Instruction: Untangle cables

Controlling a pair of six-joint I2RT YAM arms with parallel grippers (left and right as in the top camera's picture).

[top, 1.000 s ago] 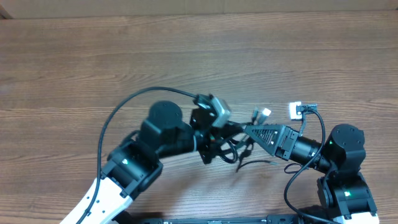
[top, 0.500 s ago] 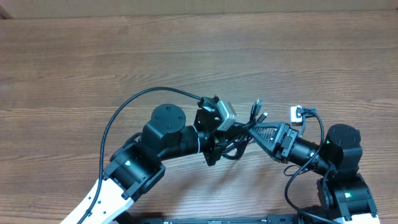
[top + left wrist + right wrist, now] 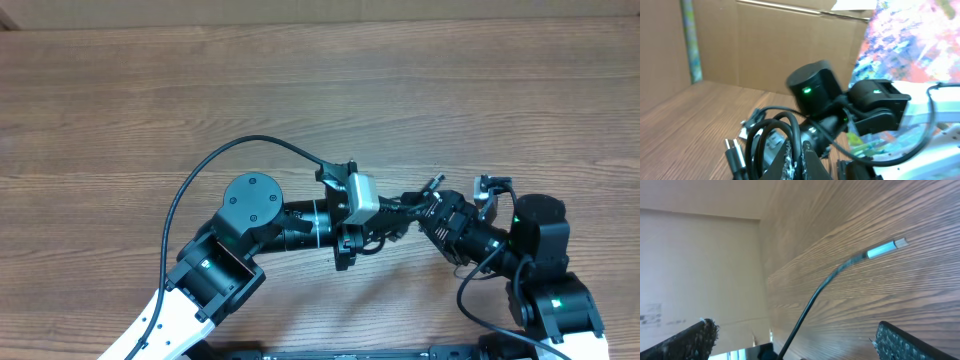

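Overhead: cables [image 3: 398,218] bunched above near side of table [image 3: 300,100], right of centre, between left gripper [image 3: 372,215] and right gripper [image 3: 432,205]. Left wrist: left gripper clenched on cables' black loops. Right wrist: right gripper released, spread wide; pale plug [image 3: 885,247] ahead between fingers

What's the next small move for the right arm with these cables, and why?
Probably close the right gripper: its jaws stand open with one cord running between them, while the shut left gripper seems to hold the cables. Then both could pull apart.
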